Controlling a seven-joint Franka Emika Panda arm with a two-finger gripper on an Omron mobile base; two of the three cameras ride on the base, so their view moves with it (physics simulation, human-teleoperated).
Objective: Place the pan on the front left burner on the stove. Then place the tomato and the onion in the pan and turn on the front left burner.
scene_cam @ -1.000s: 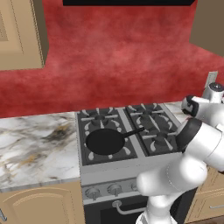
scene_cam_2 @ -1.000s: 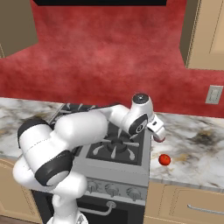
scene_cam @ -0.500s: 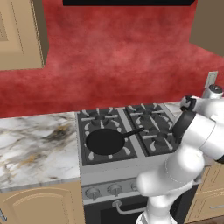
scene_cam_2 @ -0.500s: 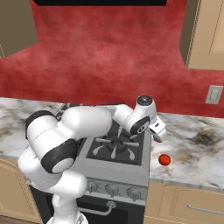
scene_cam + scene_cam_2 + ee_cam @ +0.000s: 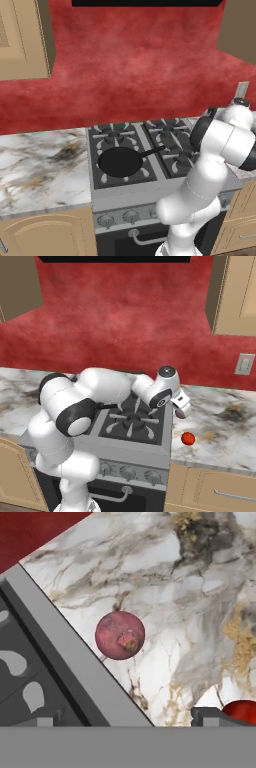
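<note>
A: Over on the left, pan (image 5: 120,162) sitting on the front left burner (image 5: 123,166) of the stove (image 5: 150,187), handle angled off to the right.

B: And further right, gripper (image 5: 181,411) hanging over the marble counter (image 5: 220,426), jaws spread wide, nothing between them.

A: Onion (image 5: 120,635) down there on the counter, just beside the stove edge.

B: Tomato (image 5: 188,438) lying apart from it, nearer the counter's front.

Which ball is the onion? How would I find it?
Look at the grey stove, then at the marble counter on its right. The onion lies there close to the stove's edge: a dull pink-mauve ball, while the tomato nearby is bright, shiny red.
</note>
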